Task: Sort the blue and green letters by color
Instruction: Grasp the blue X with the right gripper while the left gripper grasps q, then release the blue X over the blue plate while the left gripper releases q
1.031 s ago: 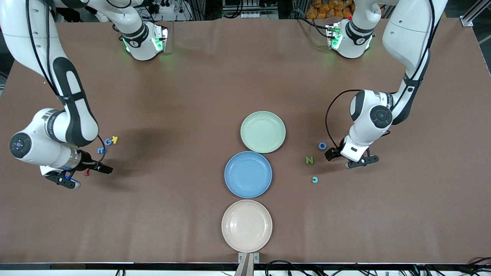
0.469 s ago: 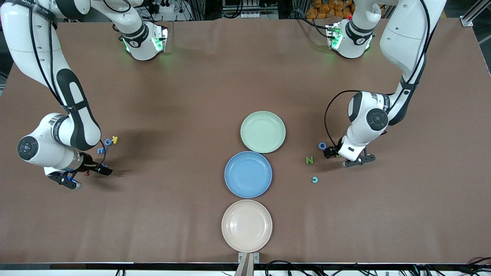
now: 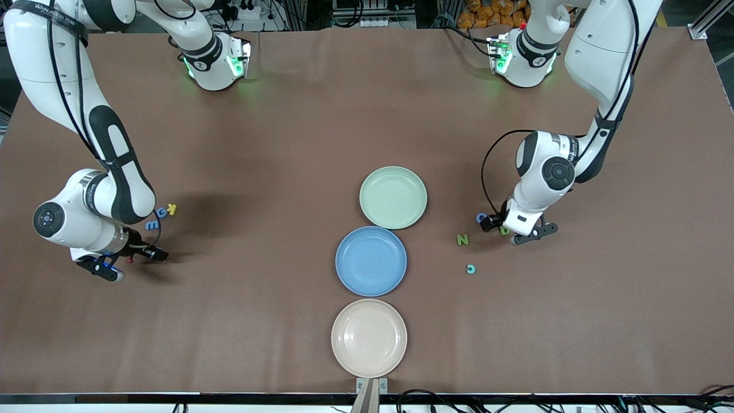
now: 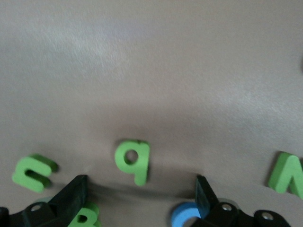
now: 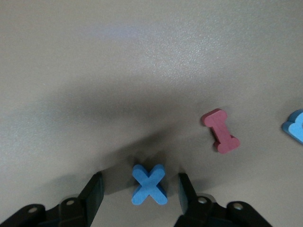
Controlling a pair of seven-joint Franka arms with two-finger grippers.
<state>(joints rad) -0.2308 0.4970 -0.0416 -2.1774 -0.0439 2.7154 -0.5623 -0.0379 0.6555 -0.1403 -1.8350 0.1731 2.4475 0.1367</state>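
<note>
My right gripper (image 5: 138, 193) hangs low over the worktop (image 3: 287, 143), fingers spread around a blue X (image 5: 149, 184). My left gripper (image 4: 141, 194) straddles a green letter with a round bowl and a stem (image 4: 134, 159), fingers wide apart.

— What sort of place?
— A robot lab: two arms (image 3: 86, 143) bolted at a brown-covered table (image 3: 298, 126), cables (image 3: 436, 396) along its edge, aluminium framing (image 3: 702, 23) at the corner.

The left end effector (image 4: 141, 189) hangs low over the counter (image 4: 156, 66), fingers (image 4: 71, 195) spread around a green letter (image 4: 133, 159); more green letters and a blue ring (image 4: 183, 215) lie nearby.
</note>
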